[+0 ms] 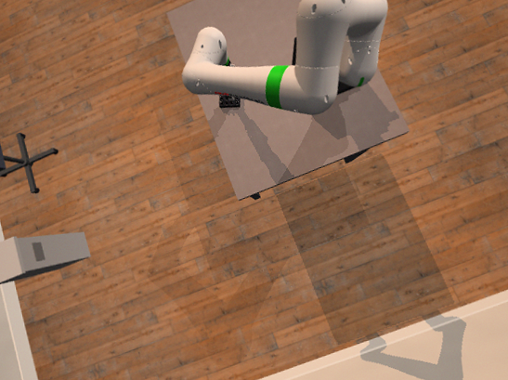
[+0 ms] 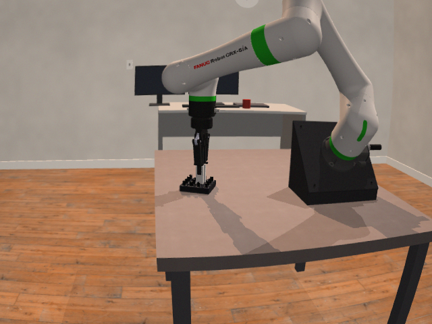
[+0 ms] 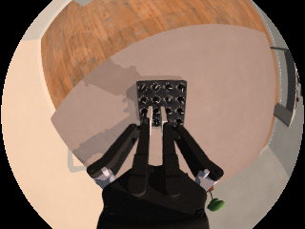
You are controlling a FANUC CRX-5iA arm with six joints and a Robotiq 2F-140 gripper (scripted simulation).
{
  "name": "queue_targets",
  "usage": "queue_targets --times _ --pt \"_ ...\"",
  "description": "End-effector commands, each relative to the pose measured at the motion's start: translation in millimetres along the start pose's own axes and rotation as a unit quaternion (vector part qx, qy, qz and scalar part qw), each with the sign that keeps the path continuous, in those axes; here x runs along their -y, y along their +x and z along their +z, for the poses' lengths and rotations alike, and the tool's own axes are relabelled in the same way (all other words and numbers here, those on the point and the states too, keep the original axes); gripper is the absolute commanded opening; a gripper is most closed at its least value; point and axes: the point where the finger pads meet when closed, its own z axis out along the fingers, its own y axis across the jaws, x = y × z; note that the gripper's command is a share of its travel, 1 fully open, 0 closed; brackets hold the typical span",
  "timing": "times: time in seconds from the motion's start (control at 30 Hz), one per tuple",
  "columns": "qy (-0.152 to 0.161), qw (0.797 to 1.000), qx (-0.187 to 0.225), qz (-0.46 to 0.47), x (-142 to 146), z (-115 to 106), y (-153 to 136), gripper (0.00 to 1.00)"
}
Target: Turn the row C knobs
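Note:
The black knob box [image 1: 230, 105] [image 2: 195, 190] [image 3: 162, 93] stands on the table, with a four-by-four grid of knobs. My gripper [image 2: 200, 182] [image 3: 156, 112] points straight down over the box, its fingers only slightly apart. In the wrist view a narrow gap shows between the fingertips. One knob [image 3: 156, 111] shows in this gap, in the second column from the left and third row from the top; I see no finger pressed on it. Knobs below it are partly hidden by the fingers. The printed names and the socket cannot be made out, and most white lines are too small to read.
Other knobs stand close around the fingertips. The table [image 1: 260, 168] [image 2: 216, 240] [image 3: 229, 72] carries the box and the arm's black base mount [image 2: 314, 167]. A desk [image 2: 230, 121] with monitors and a red cup [image 2: 246, 103] stands behind it.

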Motion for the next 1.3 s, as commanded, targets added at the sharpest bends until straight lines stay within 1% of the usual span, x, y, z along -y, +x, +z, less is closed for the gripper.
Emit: queue_targets --times 0.0,0.53,0.77,1.1,1.27 --pt "0.000 1.000 0.000 0.000 0 0 0 0.12" --pt "0.000 1.000 0.000 0.000 0 0 0 0.12" --pt "0.000 1.000 0.000 0.000 0 -6 0 0.12" --pt "0.000 1.000 0.000 0.000 0 -33 0 0.12" --pt "0.000 1.000 0.000 0.000 0 -38 0 0.12"
